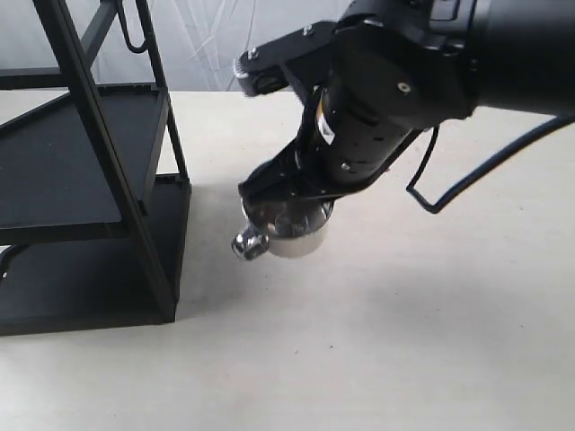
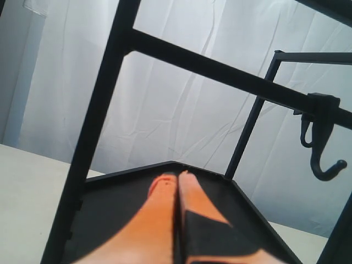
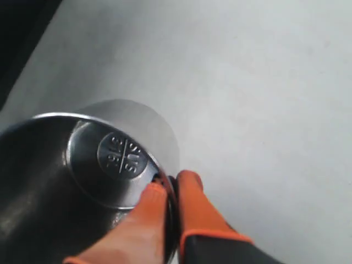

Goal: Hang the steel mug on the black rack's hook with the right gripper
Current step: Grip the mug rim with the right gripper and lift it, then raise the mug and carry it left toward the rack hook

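Observation:
The steel mug (image 1: 289,233) is held up above the pale table, its looped handle (image 1: 249,243) pointing toward the black rack (image 1: 85,171). My right gripper (image 1: 286,205) reaches in from the upper right and holds the mug's rim. In the right wrist view I look into the mirror-like inside of the steel mug (image 3: 82,176); one orange finger (image 3: 144,220) is inside the wall, the other outside, so my right gripper (image 3: 171,184) is shut on the wall. The hook (image 1: 133,36) hangs high on the rack frame; the hook (image 2: 320,148) also shows in the left wrist view. My left gripper (image 2: 177,176) is shut and empty over a shelf.
The rack's flat shelves (image 1: 63,162) and slanted bars fill the left of the exterior view, its base tray (image 1: 81,287) close to the mug. A black cable (image 1: 449,189) loops off the right arm. Bare pale table (image 1: 404,341) lies in front and to the right.

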